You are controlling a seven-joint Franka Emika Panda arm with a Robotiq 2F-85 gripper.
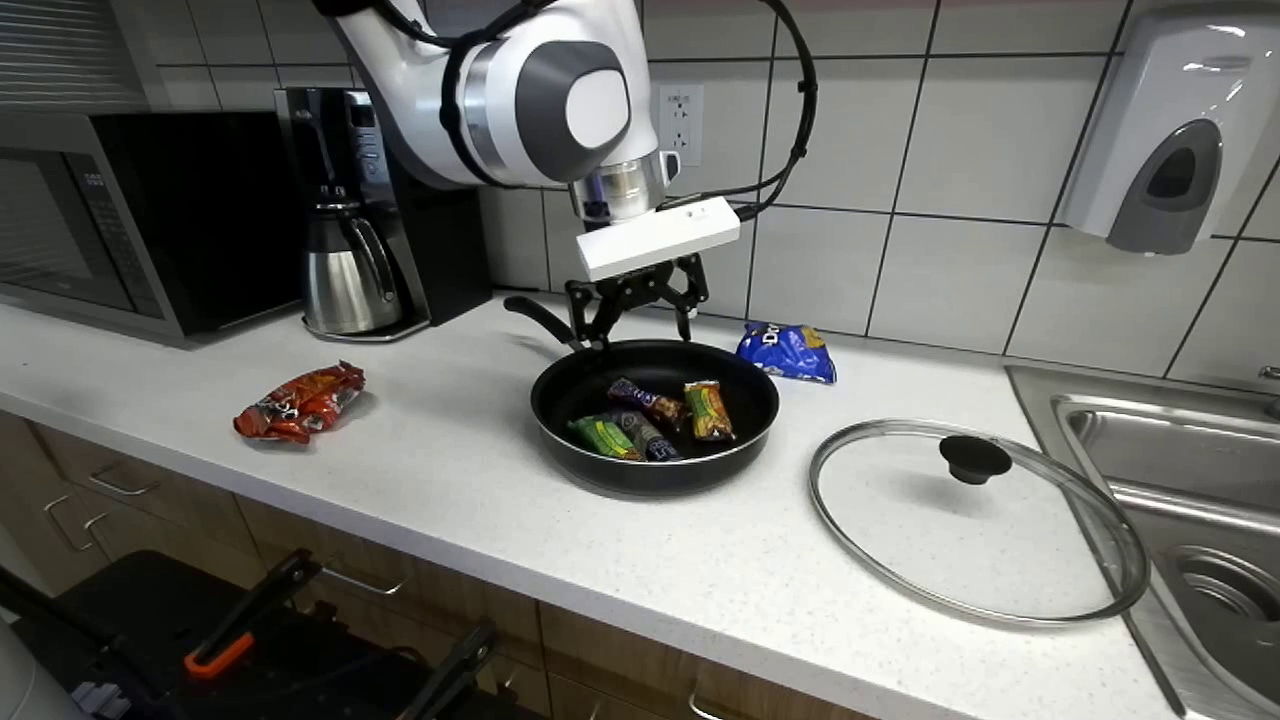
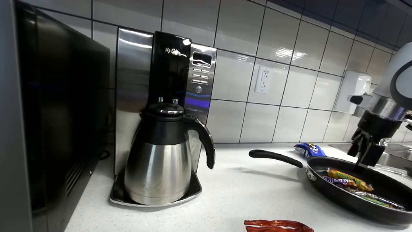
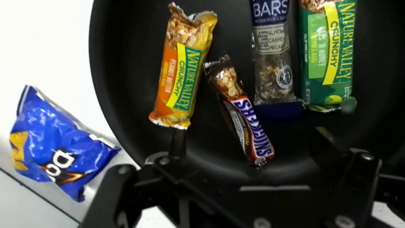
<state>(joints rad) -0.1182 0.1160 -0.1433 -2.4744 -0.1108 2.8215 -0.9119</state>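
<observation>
Wrist view: gripper (image 3: 251, 136) spread wide, nothing in hold. Below it, lower end seen between the fingers: Snickers bar (image 3: 243, 117), lying aslant, apart from both fingers as far as visible. Just beside one fingertip: peanut butter bar (image 3: 182, 72); cannot tell touch from near-touch. Ahead of the other fingertip: nut bar (image 3: 272, 69) and green granola bar (image 3: 327, 57), side by side. All four in black pan (image 3: 120, 57), under the gripper. Off to one side of the gripper, outside the pan near its rim: blue chip bag (image 3: 60, 139). Well apart from the gripper, on opposite sides of it in an exterior view: red bag (image 1: 302, 402) and glass lid (image 1: 975, 460). Might bump pan wall with a finger if moved lower or sideways, for lack of room, and skid or tip the pan. Could also nudge peanut butter bar out of place, being so near it. If closed on Snickers bar from here, might pinch only its end, because of slanted lie, and then twist or drop it.
</observation>
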